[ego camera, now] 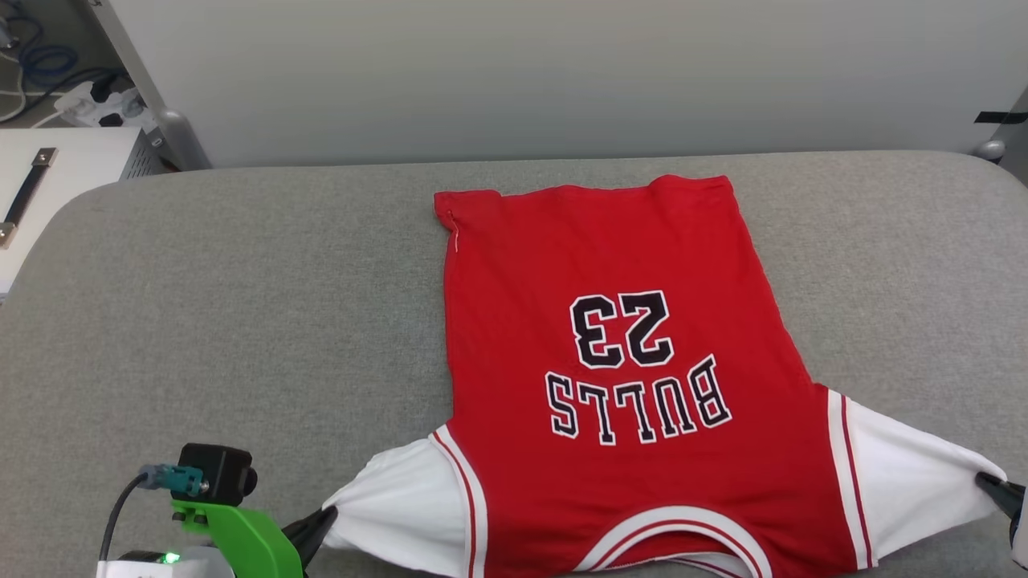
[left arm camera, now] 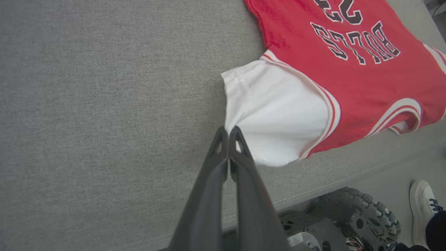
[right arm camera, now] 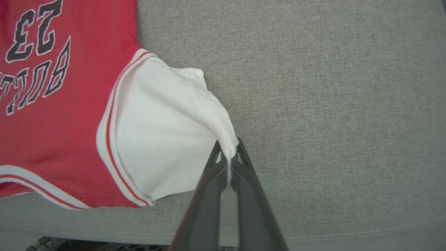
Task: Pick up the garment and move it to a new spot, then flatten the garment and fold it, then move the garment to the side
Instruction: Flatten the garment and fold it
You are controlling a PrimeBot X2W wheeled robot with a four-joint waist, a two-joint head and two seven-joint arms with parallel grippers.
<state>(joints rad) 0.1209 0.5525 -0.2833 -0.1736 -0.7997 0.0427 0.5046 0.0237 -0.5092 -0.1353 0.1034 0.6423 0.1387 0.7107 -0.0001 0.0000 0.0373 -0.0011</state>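
Note:
The garment lies spread face up on the grey padded surface, collar toward me and hem at the far side, with the "23" and lettering upside down. Both white sleeves are pulled out sideways into points. My left gripper is shut on the tip of the left sleeve; in the left wrist view the gripper has its closed fingers meeting that sleeve's edge. My right gripper is shut on the right sleeve; in the right wrist view white cloth is pinched between the gripper's tips.
A pale wall panel stands behind the surface. At far left sit a white cabinet and cables with a power strip. Below the front edge are my base's knobbly wheel and a person's white shoe.

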